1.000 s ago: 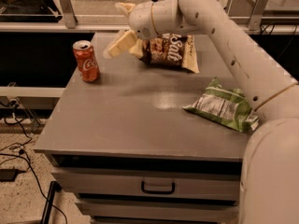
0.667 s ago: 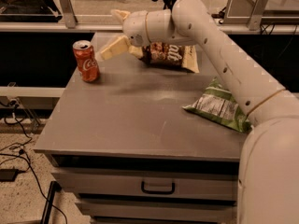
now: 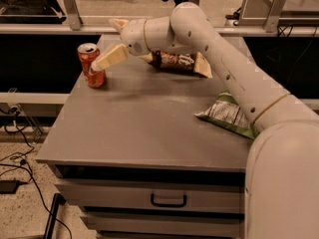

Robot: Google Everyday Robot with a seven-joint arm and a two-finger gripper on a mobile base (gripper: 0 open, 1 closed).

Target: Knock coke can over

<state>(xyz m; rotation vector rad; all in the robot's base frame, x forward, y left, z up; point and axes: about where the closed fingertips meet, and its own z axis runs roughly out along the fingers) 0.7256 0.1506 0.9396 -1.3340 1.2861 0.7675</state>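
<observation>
The coke can [image 3: 89, 66], red-orange with a silver top, stands upright near the far left edge of the grey cabinet top [image 3: 144, 123]. My gripper [image 3: 103, 44] is at the end of the white arm, just right of the can and at its height. It is open, with its fingers spread wide. The lower finger [image 3: 108, 58] reaches across the can's upper right side and appears to touch it. The upper finger [image 3: 118, 24] points toward the back, clear of the can.
A brown snack bag [image 3: 180, 61] lies at the back centre, partly behind the arm. A green snack bag [image 3: 227, 116] lies at the right edge. A drawer with a handle [image 3: 168, 201] is below. Cables lie on the floor at left.
The gripper has moved left from over the brown bag to the can. Its lower finger now reaches the can. The can still stands upright in the same place.
</observation>
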